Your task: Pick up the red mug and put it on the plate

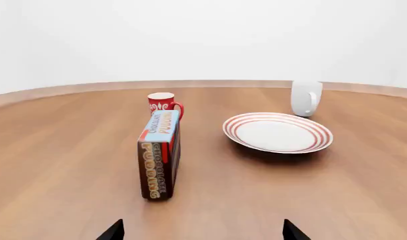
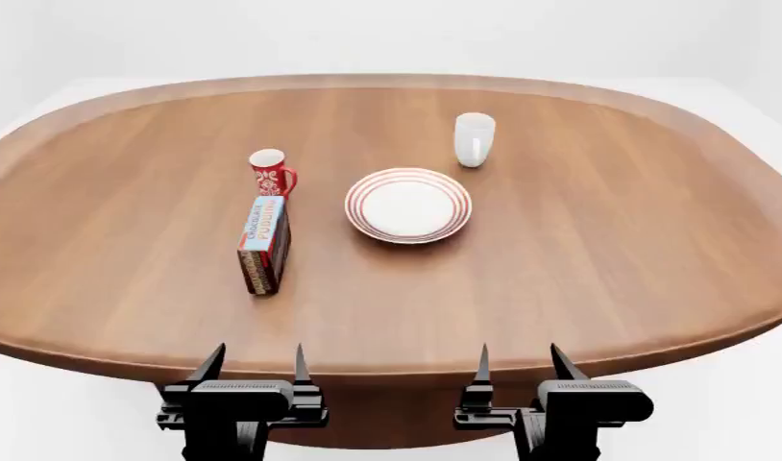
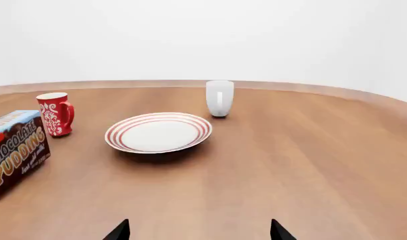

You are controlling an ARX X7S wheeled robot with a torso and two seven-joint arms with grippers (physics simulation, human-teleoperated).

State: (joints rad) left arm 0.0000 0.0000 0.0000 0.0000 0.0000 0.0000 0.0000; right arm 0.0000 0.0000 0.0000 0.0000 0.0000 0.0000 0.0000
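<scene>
Red mug (image 2: 271,172): upright on the table (image 2: 597,250), left of centre, toward the far edge; handle turned toward the plate (image 2: 408,206), which lies just beside it on the right.
Handling: judged stiff, glazed and slippery, light, and breakable if knocked over; best taken across the rim and wall, or by the handle.
Obstacle: pudding box (image 2: 264,244) stands on edge directly between mug and near edge (it partly hides the mug from the left wrist).
Left gripper (image 2: 254,370): jaws spread wide, empty, at the near edge, well apart from the mug.
Right gripper (image 2: 520,370): likewise wide open, empty, at the near edge.
White mug (image 2: 474,138): beyond the plate.
</scene>
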